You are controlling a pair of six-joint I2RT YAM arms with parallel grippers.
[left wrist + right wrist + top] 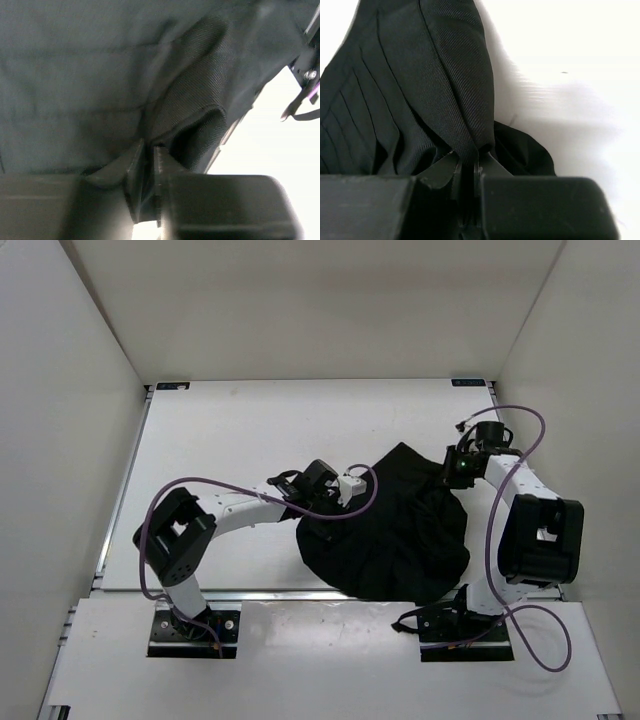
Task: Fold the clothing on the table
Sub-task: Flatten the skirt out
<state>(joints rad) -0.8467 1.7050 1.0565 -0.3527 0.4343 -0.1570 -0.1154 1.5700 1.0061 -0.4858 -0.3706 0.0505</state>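
Note:
The clothing (pixel 390 530) is a black pleated skirt, bunched on the white table (pixel 230 430) right of centre near the front edge. My left gripper (pixel 370 484) is at the skirt's upper left edge. In the left wrist view its jaws (pixel 149 150) are nearly together, with a fold of dark fabric (pixel 200 115) pinched at their tips. My right gripper (pixel 455 472) is at the skirt's upper right edge. In the right wrist view it (pixel 468 167) is shut on a ridge of pleated cloth (pixel 430 75) that rises from the jaws.
White walls enclose the table on three sides, and a metal rail (pixel 125 490) runs along its left edge. Purple cables (pixel 520 425) loop over both arms. Part of the right arm (pixel 307 75) shows at the edge of the left wrist view.

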